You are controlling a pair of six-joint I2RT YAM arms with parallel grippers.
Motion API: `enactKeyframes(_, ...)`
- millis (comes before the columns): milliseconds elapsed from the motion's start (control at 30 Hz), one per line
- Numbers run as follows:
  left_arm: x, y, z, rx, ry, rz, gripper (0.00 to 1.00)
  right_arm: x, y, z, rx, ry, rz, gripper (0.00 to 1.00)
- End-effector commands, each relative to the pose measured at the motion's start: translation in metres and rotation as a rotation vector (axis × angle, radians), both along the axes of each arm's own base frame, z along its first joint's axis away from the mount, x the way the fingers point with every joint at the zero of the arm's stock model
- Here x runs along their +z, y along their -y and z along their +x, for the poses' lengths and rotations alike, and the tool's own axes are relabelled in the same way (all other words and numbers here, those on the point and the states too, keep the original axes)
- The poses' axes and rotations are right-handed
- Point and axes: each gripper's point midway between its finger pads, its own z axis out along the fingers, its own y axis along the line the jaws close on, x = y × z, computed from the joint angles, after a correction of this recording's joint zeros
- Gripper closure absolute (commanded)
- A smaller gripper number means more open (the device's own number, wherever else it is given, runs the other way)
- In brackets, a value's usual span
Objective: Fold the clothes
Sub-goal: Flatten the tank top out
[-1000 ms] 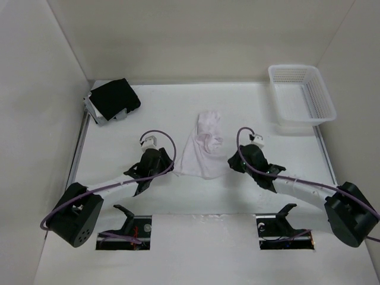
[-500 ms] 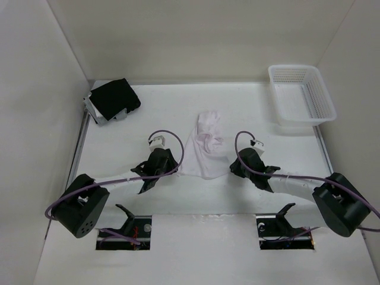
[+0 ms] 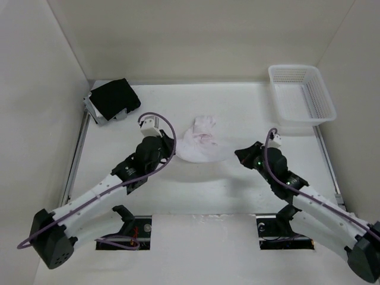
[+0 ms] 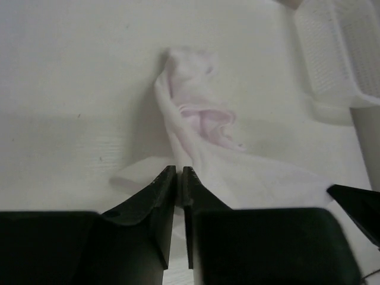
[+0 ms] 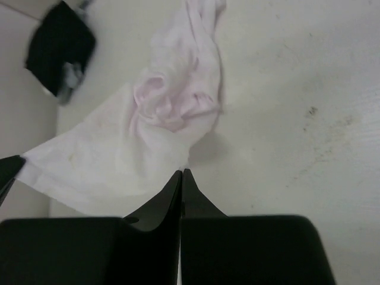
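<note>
Corners of clothes [image 3: 200,145] pinched: left end effector [image 4: 179,171] clamps one, right end effector [image 5: 181,173] other; fabric stretched between.

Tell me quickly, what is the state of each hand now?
Left hand: closed on a near corner of the white garment.
Right hand: closed on its other near corner.

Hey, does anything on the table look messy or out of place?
The white garment in the middle is crumpled: its far end is bunched into wrinkles, while the left tool and right tool pinch its near corners. The black cloth sits askew in the far left corner.
</note>
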Motion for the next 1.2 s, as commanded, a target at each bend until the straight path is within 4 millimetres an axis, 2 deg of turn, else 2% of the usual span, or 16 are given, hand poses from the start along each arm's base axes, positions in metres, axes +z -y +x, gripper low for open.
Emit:
enactKeyframes(0, 0.016, -0.019, -0.019, 0.053, 0.035, 0.180, 0.82, -0.022, 0.021, -0.021, -0.033, -0.049, -0.032, 1.00)
enactKeyframes(100, -0.012, -0.017, -0.038, 0.034, -0.035, 0.245, 0.66, -0.048, 0.031, -0.035, -0.041, -0.107, -0.050, 1.00)
enactKeyframes(167, -0.030, -0.030, -0.046, 0.086, -0.076, 0.243, 0.61, -0.044, 0.029, -0.037, -0.043, -0.110, -0.023, 1.00)
enactKeyframes(333, -0.050, -0.042, -0.042, 0.138, -0.113, 0.206, 0.61, -0.049, 0.033, -0.037, -0.064, -0.129, -0.041, 1.00)
enactKeyframes(533, -0.098, -0.006, -0.052, 0.008, -0.235, 0.153, 0.61, -0.050, 0.035, -0.035, -0.075, -0.128, -0.054, 1.00)
enactKeyframes(600, -0.105, 0.006, -0.049, -0.036, -0.232, 0.122, 0.61, -0.052, 0.033, -0.034, -0.069, -0.130, -0.058, 1.00)
enactKeyframes(800, -0.127, 0.023, -0.032, -0.146, -0.245, 0.134, 0.64, -0.052, 0.033, -0.035, -0.066, -0.125, -0.052, 1.00)
enactKeyframes(967, -0.139, 0.021, -0.032, -0.155, -0.268, 0.165, 0.67, -0.051, 0.032, -0.035, -0.063, -0.124, -0.049, 1.00)
enactKeyframes(1167, -0.156, 0.013, -0.041, -0.164, -0.318, 0.194, 0.72, -0.050, 0.032, -0.034, -0.064, -0.121, -0.050, 1.00)
